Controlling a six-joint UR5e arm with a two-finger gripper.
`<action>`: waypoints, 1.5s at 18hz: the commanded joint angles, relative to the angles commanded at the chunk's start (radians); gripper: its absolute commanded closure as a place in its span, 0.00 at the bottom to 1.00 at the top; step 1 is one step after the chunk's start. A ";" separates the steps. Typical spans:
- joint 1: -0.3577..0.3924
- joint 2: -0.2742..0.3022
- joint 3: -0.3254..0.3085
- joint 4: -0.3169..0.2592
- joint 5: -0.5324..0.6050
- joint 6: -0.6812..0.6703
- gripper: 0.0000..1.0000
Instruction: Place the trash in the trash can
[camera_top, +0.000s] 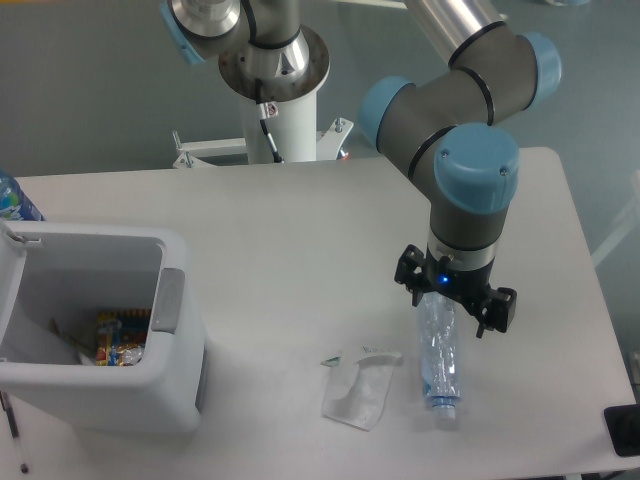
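Observation:
The crushed clear plastic bottle (440, 362) lies lengthwise on the white table (300, 230) at the front right, cap end toward the front edge. My gripper (447, 308) points straight down over the bottle's far end. Its fingers are visible, open and well above the table, so they do not hold the bottle. The flat translucent white wrapper (360, 388) lies on the table just left of the bottle, apart from the gripper. The trash can (100, 335), a boxy white bin with a grey handle inset, stands at the front left with its top open.
Colourful packaging (120, 338) lies inside the bin. A blue-labelled bottle (15, 198) shows at the left edge behind the bin. The arm's white base post (285, 110) stands at the table's far side. A dark object (625, 430) sits at the front right corner.

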 joint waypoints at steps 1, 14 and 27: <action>0.000 0.000 0.000 0.000 0.000 0.000 0.00; -0.002 0.000 0.000 -0.005 0.000 0.000 0.00; -0.081 -0.005 -0.176 0.225 -0.028 -0.202 0.00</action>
